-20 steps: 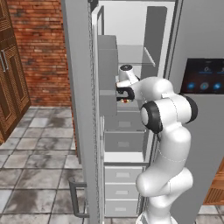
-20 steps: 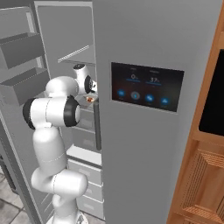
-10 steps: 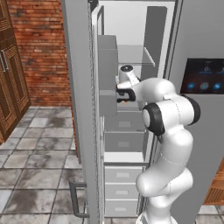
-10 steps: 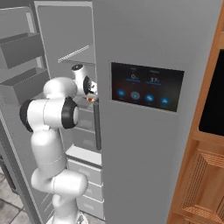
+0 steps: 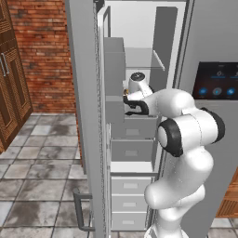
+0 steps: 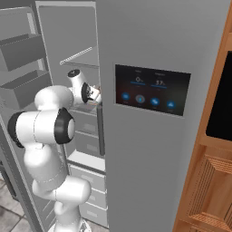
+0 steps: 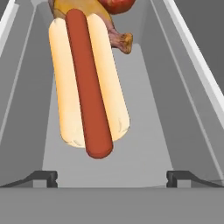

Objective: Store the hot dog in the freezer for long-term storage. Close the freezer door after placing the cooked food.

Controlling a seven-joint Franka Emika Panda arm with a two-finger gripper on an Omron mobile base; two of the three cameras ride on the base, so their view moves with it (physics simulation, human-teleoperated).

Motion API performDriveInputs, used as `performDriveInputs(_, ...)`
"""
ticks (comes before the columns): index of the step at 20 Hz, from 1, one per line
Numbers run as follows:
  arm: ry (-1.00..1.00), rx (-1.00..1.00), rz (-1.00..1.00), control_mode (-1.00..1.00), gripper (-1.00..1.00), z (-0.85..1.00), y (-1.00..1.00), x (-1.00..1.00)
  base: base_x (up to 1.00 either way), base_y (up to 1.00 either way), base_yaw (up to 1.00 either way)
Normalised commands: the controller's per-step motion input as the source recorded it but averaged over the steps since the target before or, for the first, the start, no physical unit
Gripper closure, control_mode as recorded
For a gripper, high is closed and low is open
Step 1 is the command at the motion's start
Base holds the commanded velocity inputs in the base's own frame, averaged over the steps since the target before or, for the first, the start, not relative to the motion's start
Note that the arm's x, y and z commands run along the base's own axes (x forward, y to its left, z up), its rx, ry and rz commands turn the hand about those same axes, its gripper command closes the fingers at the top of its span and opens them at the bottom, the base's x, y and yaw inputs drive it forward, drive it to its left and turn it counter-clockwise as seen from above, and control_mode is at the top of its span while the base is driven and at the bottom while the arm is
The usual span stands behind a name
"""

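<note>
1. The gripper (image 7: 112, 177) has its jaws spread wide, holding nothing; the two fingertips (image 7: 43, 178) sit far apart at the near edge of the hand view.
2. Just beyond them the hot dog (image 7: 89, 85) lies lengthwise in a grey bin (image 7: 144, 131), clear of both tips.
3. At its far end sits a yellow-brown food item (image 7: 118, 5), touching the bun or just beside it.
4. The arm (image 5: 183, 135) reaches into the freezer (image 5: 139, 56), mid-height above the drawers (image 5: 132, 151).
5. The freezer door (image 5: 86, 116) stands open on the left.
</note>
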Motion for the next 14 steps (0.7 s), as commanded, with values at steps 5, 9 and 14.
performDriveInputs(5, 0.00, 0.00, 0.00, -1.00, -1.00, 0.09, 0.00, -0.44, 0.00, 0.00, 0.00)
performDriveInputs(9, 0.01, 0.00, 0.00, -1.00, -1.00, 0.26, 0.00, -0.40, 0.00, 0.00, 0.00)
performDriveInputs(14, 0.04, 0.00, 0.00, -1.00, -1.00, 0.37, 0.00, -0.53, 0.00, 0.00, 0.00)
